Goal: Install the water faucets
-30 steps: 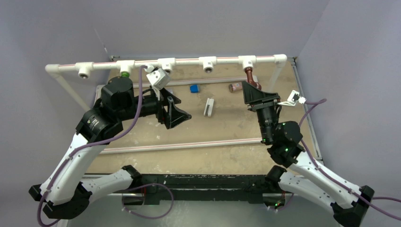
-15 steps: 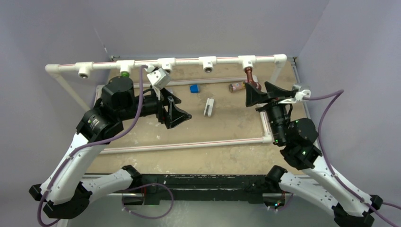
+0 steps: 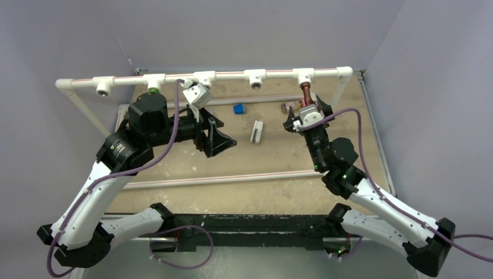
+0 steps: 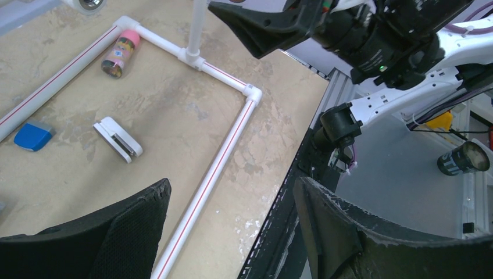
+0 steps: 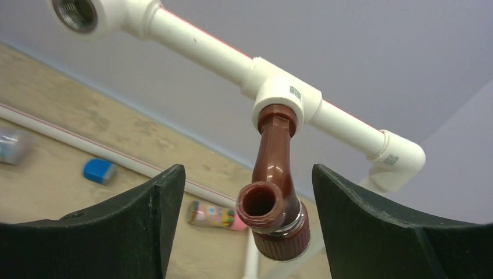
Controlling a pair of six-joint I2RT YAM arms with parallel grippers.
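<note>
The brown faucet (image 5: pixel 273 174) hangs down from a white pipe joint (image 5: pixel 288 96) on the long white pipe (image 5: pixel 192 43) at the back. The right tool (image 5: pixel 246 170) is wide open. Its two black fingers (image 5: pixel 145 221) stand one on each side of the brown faucet, and they do not touch it. It holds nothing.

The green faucet (image 3: pixel 153 90) sits under another joint far to the left on the same pipe. Only a bit of it shows behind the left arm (image 3: pixel 145 119). The left tool (image 4: pixel 231 186) is wide open too, and empty. It hangs above the tabletop (image 4: pixel 174 99), away from both faucets. On the tabletop lie a can with a pink cap (image 4: pixel 119 51), a small blue thing (image 4: pixel 32 135) and a small white piece (image 4: pixel 119 139).
</note>
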